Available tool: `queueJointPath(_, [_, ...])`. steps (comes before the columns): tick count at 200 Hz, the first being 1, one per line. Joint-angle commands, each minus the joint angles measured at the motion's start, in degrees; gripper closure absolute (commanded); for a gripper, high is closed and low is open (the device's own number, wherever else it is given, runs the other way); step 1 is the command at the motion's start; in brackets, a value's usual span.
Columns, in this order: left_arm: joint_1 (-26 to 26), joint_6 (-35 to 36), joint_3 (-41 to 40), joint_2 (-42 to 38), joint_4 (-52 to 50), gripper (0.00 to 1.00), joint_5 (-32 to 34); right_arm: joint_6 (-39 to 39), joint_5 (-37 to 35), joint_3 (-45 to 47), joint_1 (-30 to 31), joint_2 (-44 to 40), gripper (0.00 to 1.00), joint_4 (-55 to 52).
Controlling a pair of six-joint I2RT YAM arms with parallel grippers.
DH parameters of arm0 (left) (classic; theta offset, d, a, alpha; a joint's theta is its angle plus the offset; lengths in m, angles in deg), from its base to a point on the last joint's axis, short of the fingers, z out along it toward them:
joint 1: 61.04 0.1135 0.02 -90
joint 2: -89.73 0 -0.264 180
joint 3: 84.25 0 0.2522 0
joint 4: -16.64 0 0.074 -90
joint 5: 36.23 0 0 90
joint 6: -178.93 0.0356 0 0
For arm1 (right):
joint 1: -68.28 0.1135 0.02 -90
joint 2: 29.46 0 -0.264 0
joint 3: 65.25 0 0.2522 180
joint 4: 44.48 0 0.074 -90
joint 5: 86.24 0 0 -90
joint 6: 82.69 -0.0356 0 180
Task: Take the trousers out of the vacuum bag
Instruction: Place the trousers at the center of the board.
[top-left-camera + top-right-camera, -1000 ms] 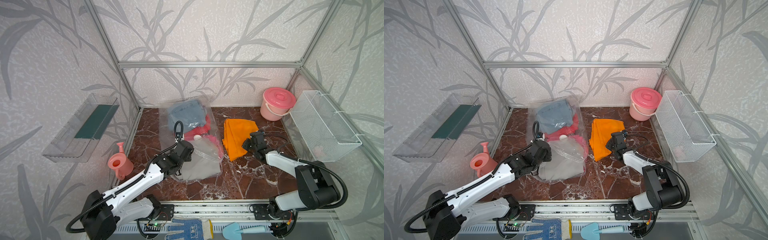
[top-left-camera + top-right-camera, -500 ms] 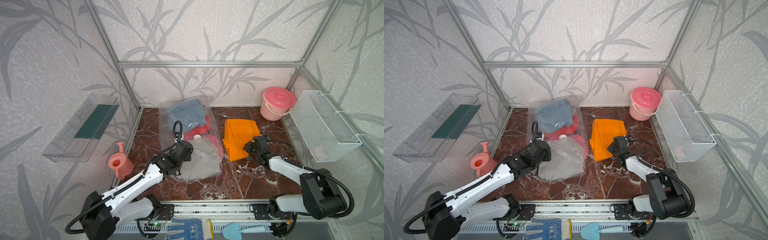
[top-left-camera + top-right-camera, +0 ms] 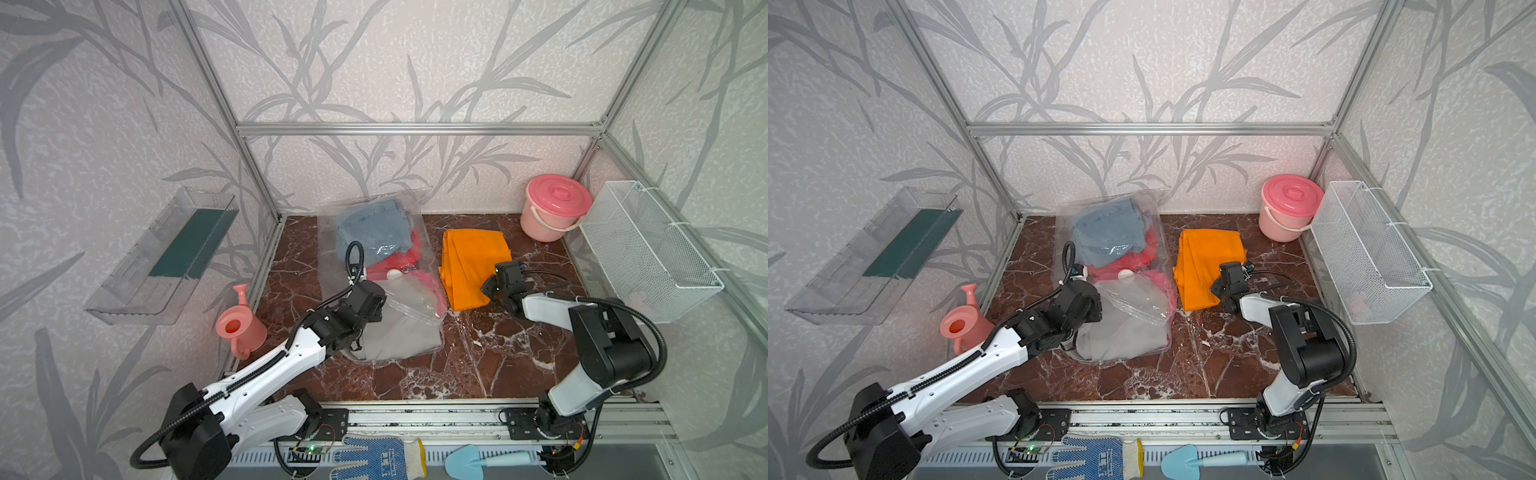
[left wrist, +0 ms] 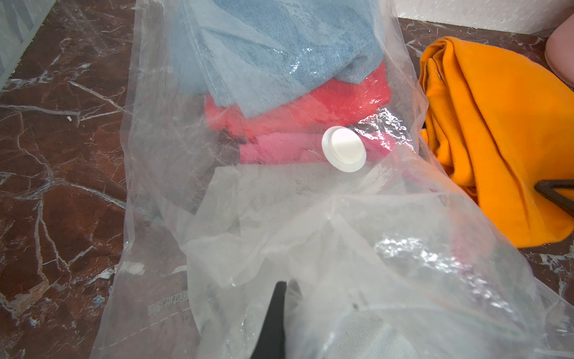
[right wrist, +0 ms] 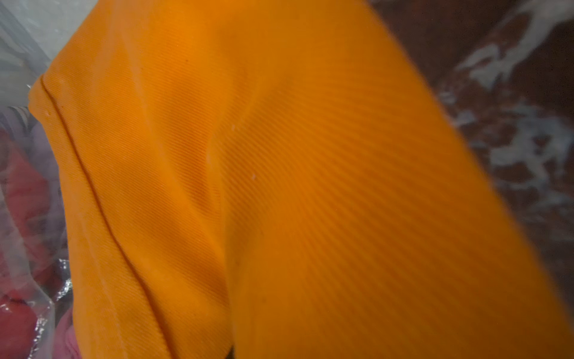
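Only folded orange cloth trousers (image 3: 473,262) lie out, at three o'clock of the clear crinkly plastic vacuum bag (image 3: 330,257) (left gripper (image 3: 374,307) clenches its film; whether the right gripper (image 3: 490,286) grasps anything, I cannot tell).

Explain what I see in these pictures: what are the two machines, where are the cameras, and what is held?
Two robot arms stand at the near edge of a marble table. Two pictures look down from above; two come from cameras on the arms' wrists. The left gripper is shut on a clear plastic bag with folded trousers inside. Orange trousers lie outside, beside it; the right gripper is at their edge, its grip unclear. A pink bucket and a watering can stand aside.
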Motion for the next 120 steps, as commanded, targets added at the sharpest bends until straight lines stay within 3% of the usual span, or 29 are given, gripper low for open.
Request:
queueJointPath(1, [0.65, 0.27, 2.55, -0.93, -1.3, 1.0, 1.34, 1.04, 2.23, -3.52, 0.02, 4.24, 0.83, 0.19])
queueJointPath(24, [0.79, 0.44, 2.88, -1.11, -1.51, 1.0, 1.56, 0.77, 1.12, -6.93, -0.01, 6.68, 0.79, -0.08])
queueJointPath(57, [0.84, 0.13, 3.2, -1.58, -2.06, 1.0, 1.38, 1.29, 1.37, -10.29, -0.33, 5.62, 0.41, -2.81])
queueJointPath(93, [0.81, -0.43, 2.16, -3.04, -1.26, 1.0, 1.18, 2.29, -0.92, -4.2, -0.33, -6.53, 0.21, -6.7])
queueJointPath(120, [1.01, 0.26, 2.07, -3.24, -1.09, 1.0, 0.95, 3.98, -2.44, 1.44, -0.33, -17.56, 0.14, -10.6])
